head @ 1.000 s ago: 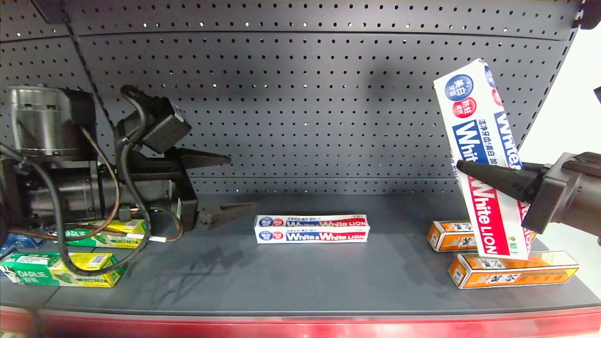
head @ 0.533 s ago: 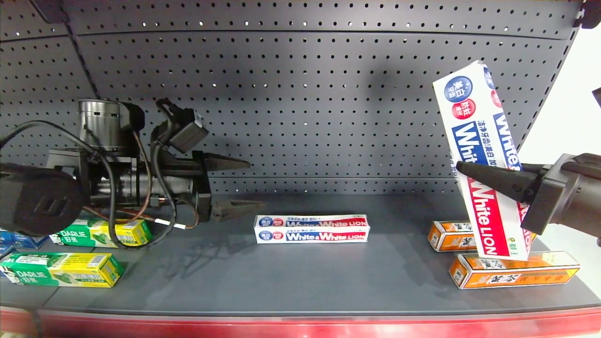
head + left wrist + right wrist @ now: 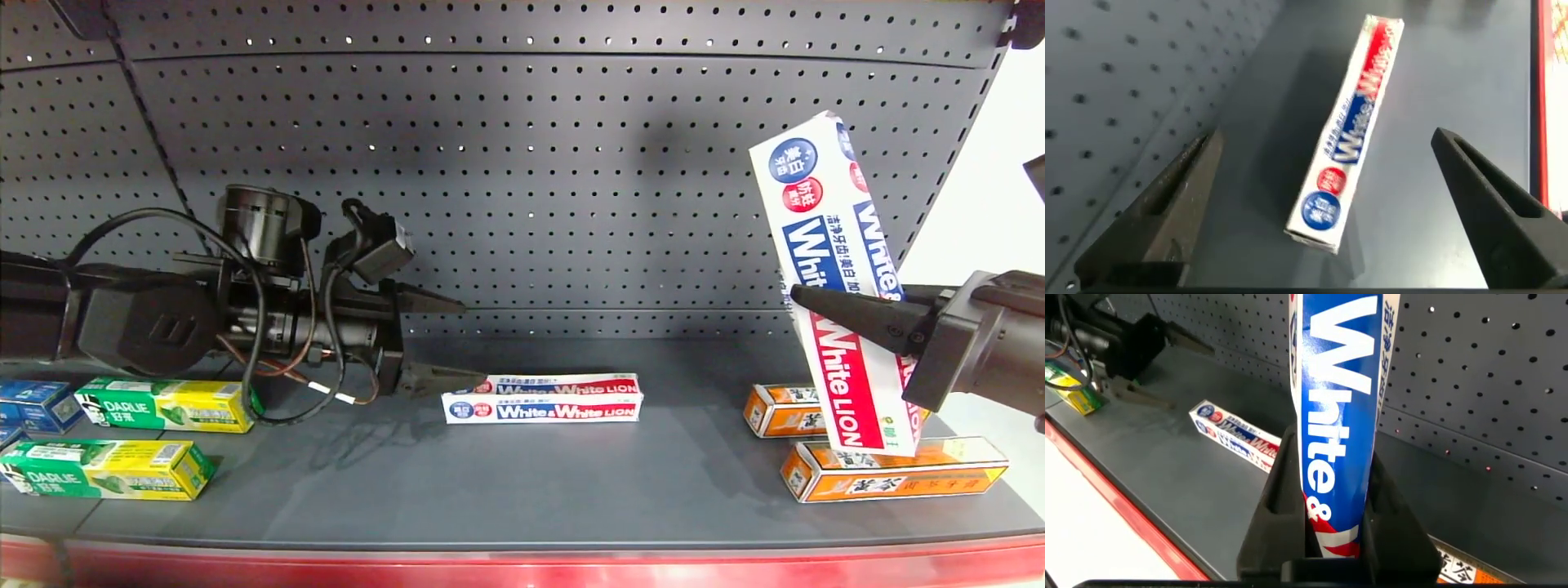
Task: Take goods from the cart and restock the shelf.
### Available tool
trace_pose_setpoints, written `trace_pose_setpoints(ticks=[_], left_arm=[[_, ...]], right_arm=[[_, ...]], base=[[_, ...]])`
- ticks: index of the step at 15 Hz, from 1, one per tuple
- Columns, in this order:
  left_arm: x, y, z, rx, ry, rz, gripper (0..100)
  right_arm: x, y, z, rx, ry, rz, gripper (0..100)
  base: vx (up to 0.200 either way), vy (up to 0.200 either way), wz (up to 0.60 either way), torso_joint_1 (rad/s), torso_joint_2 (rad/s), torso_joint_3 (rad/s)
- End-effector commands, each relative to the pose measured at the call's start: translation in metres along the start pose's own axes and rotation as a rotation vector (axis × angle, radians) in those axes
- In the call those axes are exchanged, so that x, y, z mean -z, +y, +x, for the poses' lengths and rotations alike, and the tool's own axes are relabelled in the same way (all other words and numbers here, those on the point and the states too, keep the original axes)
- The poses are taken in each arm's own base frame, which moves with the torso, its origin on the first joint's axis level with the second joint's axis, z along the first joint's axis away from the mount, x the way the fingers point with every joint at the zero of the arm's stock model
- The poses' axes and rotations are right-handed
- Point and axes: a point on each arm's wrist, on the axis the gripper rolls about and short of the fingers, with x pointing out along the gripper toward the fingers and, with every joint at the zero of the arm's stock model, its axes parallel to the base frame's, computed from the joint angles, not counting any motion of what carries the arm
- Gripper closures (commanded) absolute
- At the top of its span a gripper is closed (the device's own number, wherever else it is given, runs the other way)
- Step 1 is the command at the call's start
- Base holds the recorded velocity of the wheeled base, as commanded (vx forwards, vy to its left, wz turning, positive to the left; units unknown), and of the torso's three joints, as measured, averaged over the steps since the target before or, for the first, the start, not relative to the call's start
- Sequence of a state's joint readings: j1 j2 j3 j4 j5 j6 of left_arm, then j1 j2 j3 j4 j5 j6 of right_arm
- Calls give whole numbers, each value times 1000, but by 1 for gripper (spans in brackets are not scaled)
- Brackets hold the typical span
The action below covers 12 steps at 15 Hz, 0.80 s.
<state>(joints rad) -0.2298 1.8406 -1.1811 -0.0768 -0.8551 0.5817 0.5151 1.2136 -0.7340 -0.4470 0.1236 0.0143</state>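
The right gripper (image 3: pixel 845 300) clamps a toothpaste box (image 3: pixel 816 212) mid-length, near upright over orange cartons (image 3: pixel 890 472) at the shelf's (image 3: pixel 522 498) right end. The left gripper (image 3: pixel 472 343), jaws apart, nears a second box (image 3: pixel 543 400) lying flat. Light, stiff card, probably crushable: best pinched mid-length.

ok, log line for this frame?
left gripper: open, straddling end of lying white box on shelf | right gripper: shut on tilted white box, lower end by orange boxes
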Motion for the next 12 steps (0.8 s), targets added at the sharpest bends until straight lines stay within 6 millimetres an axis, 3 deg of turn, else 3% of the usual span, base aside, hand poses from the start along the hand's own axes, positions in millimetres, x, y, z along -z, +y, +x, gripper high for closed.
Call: trace_pose_setpoints(ticks=[1, 5, 9, 12], left_arm=[[-2, -3, -1, 41, 55, 7, 0], [-12, 8, 1, 39, 118, 26, 0], [0, 9, 12, 80, 151, 35, 0], [-1, 13, 19, 102, 166, 73, 0]], right_arm=[[0, 0, 1, 1, 1, 0, 100], [2, 0, 0, 2, 7, 2, 100], [5, -3, -3, 19, 11, 2, 100], [5, -4, -2, 22, 13, 2, 100]], base=[[0, 0, 0, 0, 0, 0], [0, 0, 0, 0, 0, 0], [0, 0, 0, 0, 0, 0], [0, 0, 0, 0, 0, 0]])
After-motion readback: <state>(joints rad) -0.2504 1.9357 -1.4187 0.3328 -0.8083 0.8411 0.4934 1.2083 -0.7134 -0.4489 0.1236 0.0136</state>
